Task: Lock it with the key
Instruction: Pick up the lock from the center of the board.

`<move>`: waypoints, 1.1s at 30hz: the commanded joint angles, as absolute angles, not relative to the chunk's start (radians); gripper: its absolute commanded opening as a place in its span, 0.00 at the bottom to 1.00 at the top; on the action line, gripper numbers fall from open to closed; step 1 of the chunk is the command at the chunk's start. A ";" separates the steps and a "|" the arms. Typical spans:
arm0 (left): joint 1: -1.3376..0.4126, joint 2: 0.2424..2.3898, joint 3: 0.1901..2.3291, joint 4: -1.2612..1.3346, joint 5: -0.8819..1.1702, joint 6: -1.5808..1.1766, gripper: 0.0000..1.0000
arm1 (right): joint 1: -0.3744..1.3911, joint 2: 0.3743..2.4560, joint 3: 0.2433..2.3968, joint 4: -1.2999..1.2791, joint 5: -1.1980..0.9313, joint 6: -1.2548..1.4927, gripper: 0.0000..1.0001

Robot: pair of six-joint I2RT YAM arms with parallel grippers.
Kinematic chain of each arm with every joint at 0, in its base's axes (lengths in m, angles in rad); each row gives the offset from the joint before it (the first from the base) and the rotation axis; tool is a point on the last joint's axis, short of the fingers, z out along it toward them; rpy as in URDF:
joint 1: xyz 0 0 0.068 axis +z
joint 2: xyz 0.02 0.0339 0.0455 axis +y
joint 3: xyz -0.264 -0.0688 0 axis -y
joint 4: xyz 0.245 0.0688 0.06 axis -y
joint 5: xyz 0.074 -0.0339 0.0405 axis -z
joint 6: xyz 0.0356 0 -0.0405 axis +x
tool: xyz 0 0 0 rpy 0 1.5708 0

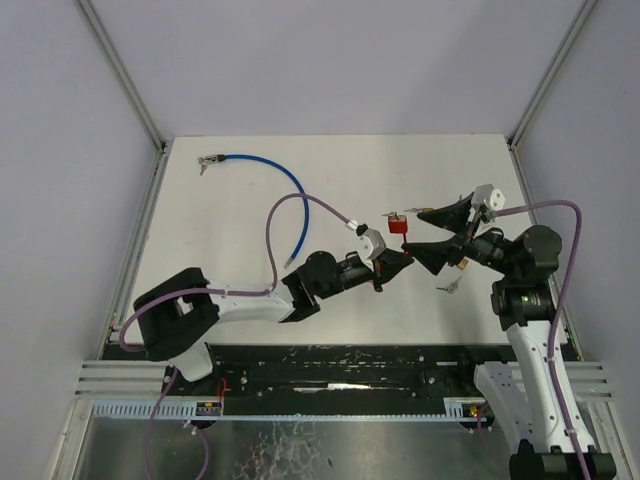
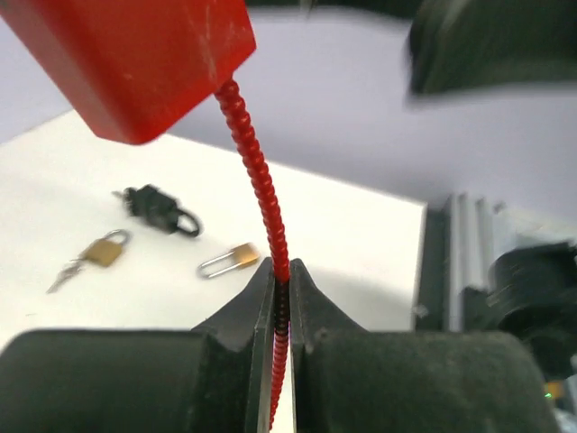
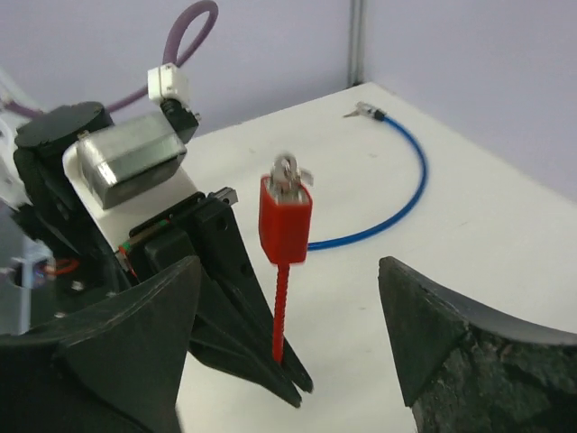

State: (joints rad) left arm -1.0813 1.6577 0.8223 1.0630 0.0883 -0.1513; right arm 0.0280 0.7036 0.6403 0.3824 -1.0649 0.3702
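Note:
A red padlock body (image 1: pixel 398 226) on a red ribbed cable (image 2: pixel 258 171) is held upright above the table. My left gripper (image 1: pixel 383 268) is shut on the cable just below the body, as the left wrist view (image 2: pixel 281 281) shows. A silver key (image 3: pixel 288 171) sticks out of the top of the red body (image 3: pixel 286 223). My right gripper (image 1: pixel 428 233) is open, its fingers (image 3: pixel 144 325) either side of the lock without touching it. The left gripper's tips (image 3: pixel 290 379) show below the lock in the right wrist view.
A blue cable (image 1: pixel 270 170) with a metal end (image 1: pixel 205 160) lies at the back left. A small padlock with keys (image 1: pixel 448 287) lies near the right arm. A black padlock (image 2: pixel 162 209) and two brass padlocks (image 2: pixel 230 260) lie on the table.

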 commanded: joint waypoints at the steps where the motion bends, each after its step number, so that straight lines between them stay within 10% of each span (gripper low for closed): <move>1: -1.080 1.548 0.793 0.812 0.098 0.228 0.01 | 0.012 0.638 0.808 -0.156 -1.056 -0.179 0.86; 22: -1.055 1.407 0.759 0.551 0.212 0.381 0.01 | 0.009 0.783 0.831 -0.324 -1.283 -0.316 0.64; 33: -1.049 1.398 0.761 0.549 0.233 0.347 0.01 | 0.023 0.810 0.864 -0.409 -1.264 -0.397 0.00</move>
